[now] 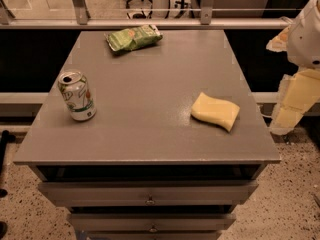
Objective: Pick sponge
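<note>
The tool (292, 106) hangs just off the right edge of the grey worktop (150, 79); it is spread wide open. The sponge (216, 111) lies near-right on the worktop, left of the tool, its long axis running left to right. No writing on the can (76, 96) or the green bag (133, 37) is readable.

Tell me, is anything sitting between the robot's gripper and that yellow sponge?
No. In the camera view, only bare tabletop and its edge separate the sponge from the gripper, which hangs past that edge.
</note>
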Robot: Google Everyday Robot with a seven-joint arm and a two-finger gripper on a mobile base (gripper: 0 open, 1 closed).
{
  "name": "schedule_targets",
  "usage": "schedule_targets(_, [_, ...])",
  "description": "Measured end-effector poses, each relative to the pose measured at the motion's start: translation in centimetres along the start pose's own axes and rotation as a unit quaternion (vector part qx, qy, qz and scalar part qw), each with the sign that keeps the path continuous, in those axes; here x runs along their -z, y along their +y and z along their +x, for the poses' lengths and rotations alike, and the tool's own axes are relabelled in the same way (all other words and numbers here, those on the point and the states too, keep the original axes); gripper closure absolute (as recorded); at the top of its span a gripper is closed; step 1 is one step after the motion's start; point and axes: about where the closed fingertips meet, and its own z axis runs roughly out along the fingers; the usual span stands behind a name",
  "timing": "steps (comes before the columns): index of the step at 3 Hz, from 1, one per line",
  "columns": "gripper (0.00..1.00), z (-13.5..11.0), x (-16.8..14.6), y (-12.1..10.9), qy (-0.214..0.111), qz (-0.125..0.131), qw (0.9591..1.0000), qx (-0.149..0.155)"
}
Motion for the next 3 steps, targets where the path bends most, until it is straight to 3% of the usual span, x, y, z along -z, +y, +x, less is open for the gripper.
schedule_targets(2, [0.0, -0.1, -1.8, -0.7, -0.01, -0.003, 0.9998, -0.015])
schedule_targets(3, [0.0, -0.2, -7.7, -2.4, -0.036, -0.028, 0.9963, -0.073])
